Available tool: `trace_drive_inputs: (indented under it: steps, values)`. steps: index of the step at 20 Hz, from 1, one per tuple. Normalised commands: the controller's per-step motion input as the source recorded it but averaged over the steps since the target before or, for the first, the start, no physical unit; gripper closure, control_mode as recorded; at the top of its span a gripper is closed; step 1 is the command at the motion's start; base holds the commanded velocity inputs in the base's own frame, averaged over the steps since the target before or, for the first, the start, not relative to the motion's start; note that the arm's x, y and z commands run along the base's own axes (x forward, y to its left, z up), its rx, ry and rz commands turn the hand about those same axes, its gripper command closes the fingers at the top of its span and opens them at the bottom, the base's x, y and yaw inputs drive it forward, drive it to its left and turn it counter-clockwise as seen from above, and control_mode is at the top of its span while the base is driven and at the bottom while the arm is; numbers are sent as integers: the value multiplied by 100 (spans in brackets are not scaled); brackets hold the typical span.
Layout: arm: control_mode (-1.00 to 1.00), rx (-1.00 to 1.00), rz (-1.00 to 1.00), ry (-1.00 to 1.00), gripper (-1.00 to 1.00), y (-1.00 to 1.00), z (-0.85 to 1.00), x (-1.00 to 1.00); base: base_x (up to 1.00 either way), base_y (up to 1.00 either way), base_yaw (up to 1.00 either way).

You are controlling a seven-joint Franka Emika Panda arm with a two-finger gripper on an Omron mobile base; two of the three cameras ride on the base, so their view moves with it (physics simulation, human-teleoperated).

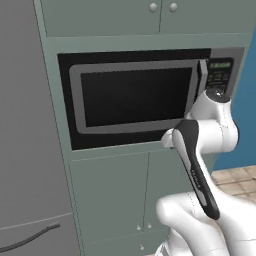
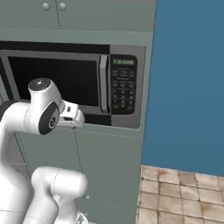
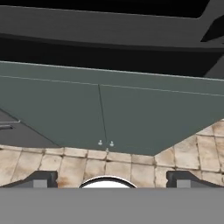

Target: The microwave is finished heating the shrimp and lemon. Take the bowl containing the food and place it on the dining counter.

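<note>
Microwave (image 1: 135,97): wide black built-in unit set in a grey-green cabinet wall; flat grey frame with rounded corners around a dark, glossy window. Door looks shut or nearly so; cannot tell for certain.
Handle (image 2: 103,83): straight vertical grey bar on the door's right edge, just beside the keypad.
Keypad (image 2: 122,85): flat dark panel with rows of small buttons, a green display at the top.
Bowl, shrimp, lemon: nothing can be made out behind the dark window.
Gripper (image 3: 112,180): spread wide, holding nothing; in the hand view its two blocky dark fingertips (image 3: 41,179) stand far apart at the bottom corners. It points down at the lower cabinets from in front of the microwave, above its underside.
Arm (image 1: 205,150): smooth white rounded shells with a glossy black strip along one link, raised in front of the microwave's lower right corner.
Lower cabinets (image 3: 105,118): flat matte grey-green double doors with a thin seam and two small round knobs near the bottom.
Upper cabinets (image 1: 160,15): same matte finish, two round knobs.
Floor (image 2: 183,197): square beige tiles, mottled, darker grout.
Wall (image 2: 188,83): plain blue, right of the cabinets.
</note>
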Motion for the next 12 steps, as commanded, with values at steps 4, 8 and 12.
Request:
trace_drive_inputs:
  steps: [4,8,12]
  values:
    - [100,0,0,0,-100,0,0,0,-26,-48,0]
    - [100,0,0,0,-100,0,0,0,-41,-34,0]
    - [100,0,0,0,-100,0,0,0,-50,-37,0]
